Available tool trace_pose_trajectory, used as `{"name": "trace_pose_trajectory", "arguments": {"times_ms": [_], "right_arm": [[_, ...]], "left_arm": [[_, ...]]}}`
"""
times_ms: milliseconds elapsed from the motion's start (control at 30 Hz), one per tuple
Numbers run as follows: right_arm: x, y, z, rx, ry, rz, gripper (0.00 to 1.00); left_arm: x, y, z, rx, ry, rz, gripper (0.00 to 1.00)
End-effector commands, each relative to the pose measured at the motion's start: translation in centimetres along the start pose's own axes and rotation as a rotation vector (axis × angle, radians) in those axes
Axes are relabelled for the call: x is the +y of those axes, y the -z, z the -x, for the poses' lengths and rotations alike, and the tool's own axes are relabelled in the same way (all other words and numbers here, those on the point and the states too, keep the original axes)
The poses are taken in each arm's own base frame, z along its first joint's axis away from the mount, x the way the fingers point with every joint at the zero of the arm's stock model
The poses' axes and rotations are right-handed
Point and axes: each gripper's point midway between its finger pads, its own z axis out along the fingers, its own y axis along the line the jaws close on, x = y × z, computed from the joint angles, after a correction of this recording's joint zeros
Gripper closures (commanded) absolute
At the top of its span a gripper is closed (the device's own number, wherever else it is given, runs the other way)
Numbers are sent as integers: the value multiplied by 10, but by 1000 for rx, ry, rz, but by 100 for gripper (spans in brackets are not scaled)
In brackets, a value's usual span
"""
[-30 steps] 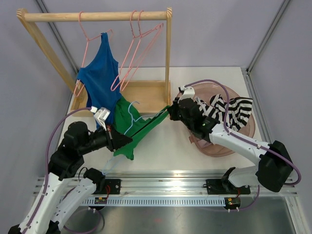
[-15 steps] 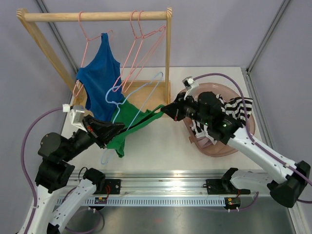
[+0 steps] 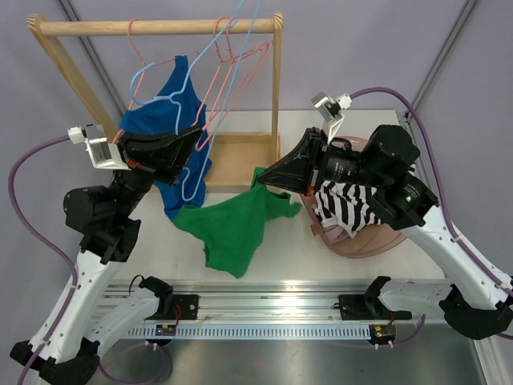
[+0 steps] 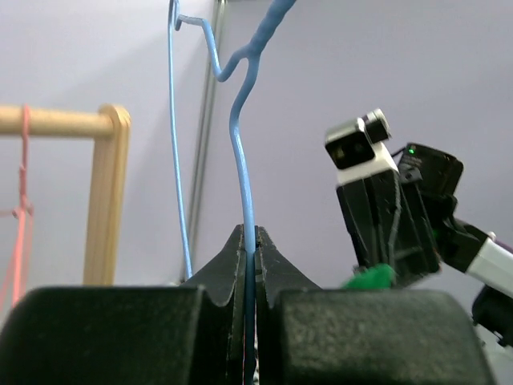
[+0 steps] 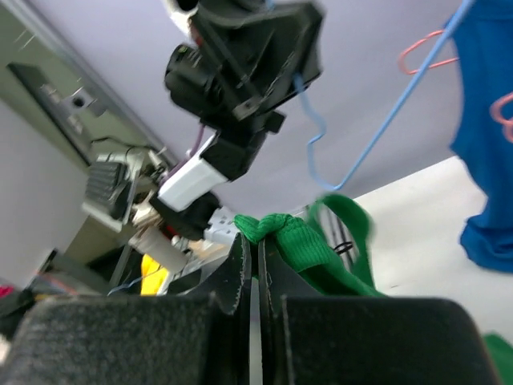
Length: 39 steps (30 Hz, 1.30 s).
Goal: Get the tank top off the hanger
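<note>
The green tank top (image 3: 236, 226) hangs from my right gripper (image 3: 260, 172), which is shut on a bunched strap (image 5: 298, 233); its lower part droops toward the table. My left gripper (image 3: 198, 135) is raised in front of the rack and shut on the wire of the light blue hanger (image 3: 189, 74). In the left wrist view the wire (image 4: 240, 144) runs straight up out of the closed jaws (image 4: 250, 241). In the top view the hanger stands apart from the green cloth, with no cloth showing on its wire. In the right wrist view the gripper (image 5: 258, 245) pinches green fabric.
A wooden rack (image 3: 160, 26) stands at the back left with pink hangers (image 3: 232, 72) and a blue tank top (image 3: 164, 120) on one. A pink basin (image 3: 377, 237) holding a black-and-white striped cloth (image 3: 353, 204) sits at the right under my right arm.
Both arms have lifted. The left gripper carried the blue hanger up and left toward the rack, and the green top slid off it and now hangs from the right gripper alone.
</note>
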Motion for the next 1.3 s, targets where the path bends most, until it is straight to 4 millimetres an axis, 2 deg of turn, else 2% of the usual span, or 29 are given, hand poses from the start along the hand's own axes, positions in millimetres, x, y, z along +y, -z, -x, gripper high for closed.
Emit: {"name": "trace_pose_trajectory", "arguments": {"times_ms": [0,33,67,100,133,167,200,233,267,300,333,367,400,433,467,500,567,600,667,733,800,833,967,1033,1100,1167,1200,1233,1267], "right_arm": [[36,-8,5,32,25,127,100],[27,-10,-4,59,7,86,100],[16,-13,-5,47,12,31,100],[1,-14,-14,60,29,-18,100],[-14,-12,-25,81,12,-79,100],[-34,-11,-30,66,12,-158,100],[-56,-7,-52,97,-3,-218,100],[-68,-4,-63,109,-15,-259,100],[-83,-1,-72,108,-30,-315,100],[-103,3,-99,152,-66,-364,100],[-111,5,-110,168,-81,-381,100],[-119,6,-120,177,-97,-407,100],[-129,9,-141,212,-122,-432,100],[-135,11,-152,228,-130,-451,100],[-143,13,-160,234,-135,-482,100],[-152,19,-177,262,-148,-514,100],[-165,25,-195,295,-162,-565,100],[-171,30,-207,322,-175,-587,96],[-177,34,-220,364,-183,-599,80],[-182,42,-229,401,-187,-639,43],[-185,50,-229,416,-168,-680,19],[-186,53,-229,419,-160,-694,1],[-183,63,-218,397,-114,-718,1],[-180,65,-217,400,-107,-715,1],[-179,67,-219,400,-108,-708,1],[-177,68,-222,401,-111,-699,0],[-176,67,-222,399,-111,-689,1],[-176,67,-222,398,-112,-686,0],[-175,67,-223,396,-114,-682,1]], "left_arm": [[-19,-10,70,-222,-155,-36,100],[-18,-10,70,-214,-155,-26,100],[-7,-10,66,-189,-153,36,100],[-1,-7,64,-182,-152,72,100],[0,2,68,-192,-158,105,100],[16,10,61,-166,-155,197,100],[21,18,57,-151,-160,235,100],[17,33,69,-181,-177,275,100],[27,43,56,-124,-178,335,100],[29,53,58,-114,-181,371,100],[31,65,63,-122,-183,428,100],[40,76,49,-57,-170,483,100],[40,82,51,-45,-167,510,100],[46,89,51,-33,-162,561,100],[58,96,30,55,-139,621,100],[62,99,23,94,-131,645,100],[74,103,1,207,-122,695,100],[80,104,-7,238,-116,717,100],[93,108,-24,301,-106,770,100],[98,109,-34,346,-95,787,100],[104,103,-41,382,-85,794,100],[106,101,-45,396,-82,797,100],[116,90,-55,461,-80,803,100],[119,78,-57,486,-79,790,100],[118,65,-48,481,-88,771,100],[125,55,-51,501,-92,770,100],[124,46,-39,476,-103,759,100],[131,38,-48,508,-96,752,100],[134,33,-47,511,-93,749,100]]}}
